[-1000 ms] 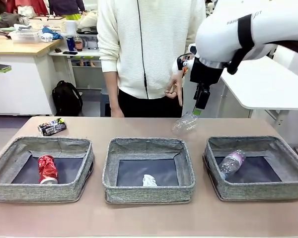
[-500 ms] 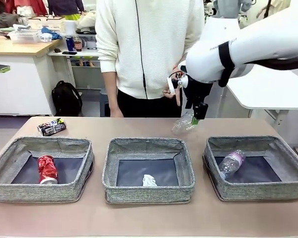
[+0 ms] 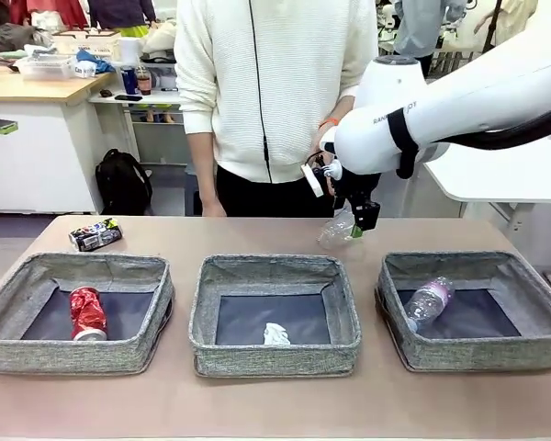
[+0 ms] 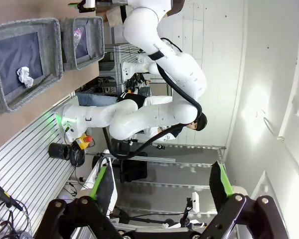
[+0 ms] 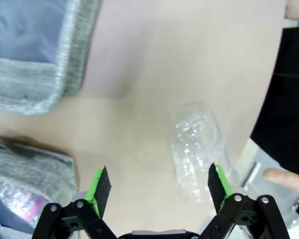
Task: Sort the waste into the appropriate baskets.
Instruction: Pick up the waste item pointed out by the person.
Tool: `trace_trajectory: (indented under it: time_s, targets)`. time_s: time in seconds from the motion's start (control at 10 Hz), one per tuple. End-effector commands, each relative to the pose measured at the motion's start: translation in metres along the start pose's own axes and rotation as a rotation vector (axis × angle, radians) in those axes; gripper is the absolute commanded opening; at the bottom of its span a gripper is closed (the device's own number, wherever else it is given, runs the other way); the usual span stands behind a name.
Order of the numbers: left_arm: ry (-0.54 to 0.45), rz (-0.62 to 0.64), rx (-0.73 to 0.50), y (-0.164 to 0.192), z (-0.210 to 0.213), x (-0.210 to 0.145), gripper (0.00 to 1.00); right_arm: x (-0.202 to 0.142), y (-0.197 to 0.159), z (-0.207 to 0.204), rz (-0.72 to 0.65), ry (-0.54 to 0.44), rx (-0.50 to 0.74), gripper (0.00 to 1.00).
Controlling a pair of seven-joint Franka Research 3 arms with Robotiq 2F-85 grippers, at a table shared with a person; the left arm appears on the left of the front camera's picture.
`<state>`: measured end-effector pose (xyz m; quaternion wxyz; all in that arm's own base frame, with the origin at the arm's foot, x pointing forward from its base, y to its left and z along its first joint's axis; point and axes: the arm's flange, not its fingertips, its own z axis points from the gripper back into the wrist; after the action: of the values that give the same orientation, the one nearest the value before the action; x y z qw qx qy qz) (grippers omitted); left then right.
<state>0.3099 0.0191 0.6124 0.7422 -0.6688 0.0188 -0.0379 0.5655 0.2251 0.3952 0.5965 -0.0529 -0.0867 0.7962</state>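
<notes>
Red can [image 3: 88,313], paper ball [image 3: 275,334] and small bottle [image 3: 429,300] sat binned; the crushed bottle [image 5: 197,152] lay just behind the middle basket [image 3: 274,268] under the wide-open, empty right claw [image 5: 157,181], the dark can [image 3: 96,235] far left.

Right arm [image 3: 468,87] extended inward, right gripper [image 3: 360,226] down, jaws wide; left gripper [image 4: 159,173] jaws wide, apparently aimed sideways.

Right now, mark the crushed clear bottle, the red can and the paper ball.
crushed clear bottle [image 3: 333,233], front view, middle of its crumpled body
red can [image 3: 87,313], front view, middle of its dented side
paper ball [image 3: 275,335], front view, centre of the crumple
</notes>
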Motion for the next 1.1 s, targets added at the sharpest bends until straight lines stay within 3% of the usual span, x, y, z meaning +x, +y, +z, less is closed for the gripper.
trace_trajectory:
  time_s: [0.0,1.0]
  targets:
    - [0.004,-0.018,-0.022,-0.001,-0.001,-0.003,1.0,0.003,-0.02,-0.008,0.007,0.029,-0.012,1.0]
    - [0.004,-0.018,-0.022,-0.001,-0.001,-0.003,1.0,0.018,-0.043,-0.065,0.018,0.113,0.079,1.0]
